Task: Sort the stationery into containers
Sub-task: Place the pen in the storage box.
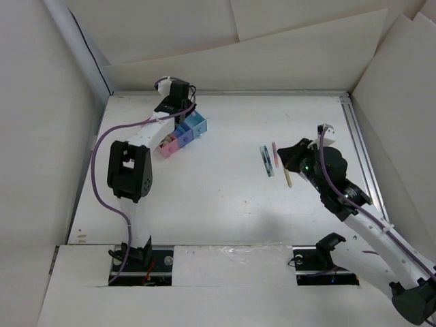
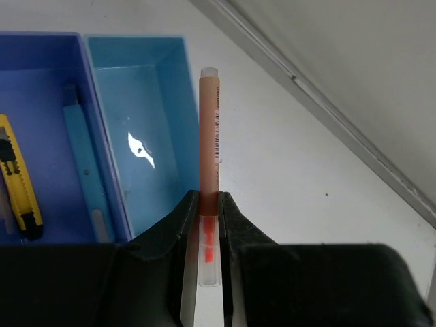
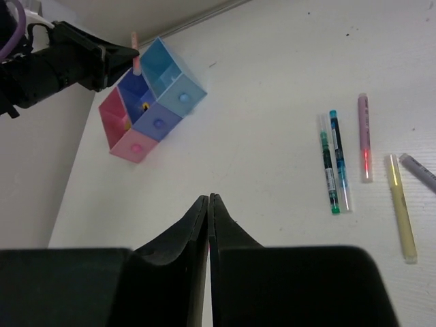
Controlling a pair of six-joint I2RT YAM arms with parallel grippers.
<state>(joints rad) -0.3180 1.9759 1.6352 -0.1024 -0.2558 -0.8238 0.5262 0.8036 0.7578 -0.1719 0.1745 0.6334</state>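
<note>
Left gripper (image 2: pixel 204 204): fingers clamped on an orange pen (image 2: pixel 208 122), gripped near its clear end. The rest of the barrel stuck out ahead of the jaws.

In the left wrist view the pen lay in line with the right-hand wall of the light blue bin (image 2: pixel 139 88), over the rim or just outside it; which one I could not tell. That bin showed nothing inside but a glare spot.

The dark blue bin (image 2: pixel 41 88) next to it held a yellow cutter (image 2: pixel 17 177) and a pale blue stick (image 2: pixel 85 170). The pink bin (image 1: pixel 167 148) sat at the other end of the row, near the table's (image 1: pixel 218 204) far left corner.

Right gripper (image 3: pixel 208 204): jaws pressed together with nothing between them, hanging above bare table. Loose pens lay off to its side, apart from it: a green pen (image 3: pixel 328 174) and a teal pen (image 3: pixel 338 160) close side by side, a pink pen (image 3: pixel 365 136), a yellow pen (image 3: pixel 400 208), and a lilac pen (image 3: pixel 421 170) at the frame edge.

Step in hand, as I judged it: the left arm was delivering a pen to the bins, with the drop not yet made. Next it likely needed to move the pen sideways over the chosen bin's opening and tip it down before letting go; released here, it might strike the rim or fall outside.

The right gripper would need to open, line up across one pen and come down on it. The yellow and pink pens lay clearest of their neighbours.
</note>
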